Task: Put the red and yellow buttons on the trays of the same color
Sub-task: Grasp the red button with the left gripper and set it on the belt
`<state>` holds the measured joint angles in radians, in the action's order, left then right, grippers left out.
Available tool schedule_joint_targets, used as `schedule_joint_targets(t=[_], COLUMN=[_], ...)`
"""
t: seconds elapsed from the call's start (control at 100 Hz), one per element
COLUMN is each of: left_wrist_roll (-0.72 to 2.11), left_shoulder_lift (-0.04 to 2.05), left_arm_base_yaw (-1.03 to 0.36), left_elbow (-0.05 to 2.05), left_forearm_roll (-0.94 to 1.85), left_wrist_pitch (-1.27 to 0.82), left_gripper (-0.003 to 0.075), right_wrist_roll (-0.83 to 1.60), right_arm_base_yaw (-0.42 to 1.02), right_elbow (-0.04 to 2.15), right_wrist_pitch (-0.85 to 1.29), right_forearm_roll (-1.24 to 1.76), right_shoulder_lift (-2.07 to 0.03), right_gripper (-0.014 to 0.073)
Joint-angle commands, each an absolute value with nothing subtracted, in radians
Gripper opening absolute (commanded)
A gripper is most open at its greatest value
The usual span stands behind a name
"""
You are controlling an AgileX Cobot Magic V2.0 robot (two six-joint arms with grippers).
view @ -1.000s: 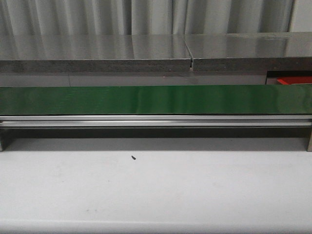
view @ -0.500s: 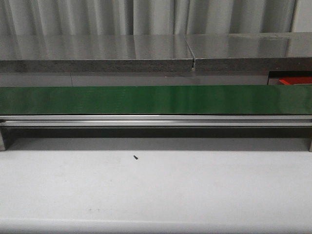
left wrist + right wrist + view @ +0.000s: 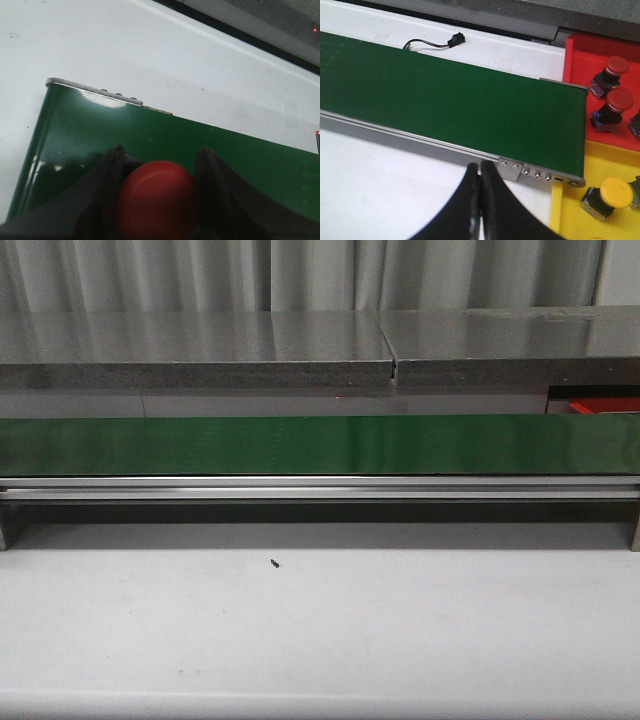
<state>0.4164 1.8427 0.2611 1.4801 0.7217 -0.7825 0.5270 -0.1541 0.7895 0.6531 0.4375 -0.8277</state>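
**Red button in the left grip, over the belt's end**

Front view: you see only the green conveyor belt (image 3: 320, 444), the white table (image 3: 320, 630) before it and a sliver of the red tray (image 3: 603, 404) far right. Neither arm nor any button shows here.

Left wrist view: your left gripper (image 3: 159, 165) is closed about a red button (image 3: 157, 195), one finger on each flank of its domed cap, with the belt's end directly beneath. The cap looks hard, smooth and glossy, so judge it light but apt to slip; a hold lower, on the squarer dark body, would likely be surer, though that body is hidden here.

Right wrist view: your right gripper (image 3: 480, 187) holds nothing, fingers pressed together. Ahead of it lies the belt's other end; beyond that sit the red tray, carrying red-capped buttons (image 3: 612, 107), and the yellow tray (image 3: 575, 217) with a yellow button (image 3: 607, 196).
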Motion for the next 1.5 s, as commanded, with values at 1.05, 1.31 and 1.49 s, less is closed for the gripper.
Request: schedule_joint_targets(t=[1.05, 1.31, 1.49], left_wrist_roll=[0.427, 0.427, 0.427], left_shoulder_lift=[1.81, 1.767, 1.711], left_arm_base_yaw=[0.24, 0.242, 0.282], left_elbow=[1.449, 1.475, 1.507], left_forearm_roll=[0.736, 0.757, 0.677], left_wrist_pitch=[-0.776, -0.763, -0.697], left_gripper=[0.0477, 0.0691, 0.069], right_wrist_roll=[0.535, 0.535, 0.535], right_arm_base_yaw=[-0.154, -0.154, -0.154], right_elbow=[0.817, 0.817, 0.817], right_wrist_pitch=[0.598, 0.598, 0.598], right_forearm_roll=[0.451, 0.451, 0.451], right_shoulder_lift=[-0.816, -0.816, -0.816], right_gripper=[-0.0067, -0.0067, -0.0067])
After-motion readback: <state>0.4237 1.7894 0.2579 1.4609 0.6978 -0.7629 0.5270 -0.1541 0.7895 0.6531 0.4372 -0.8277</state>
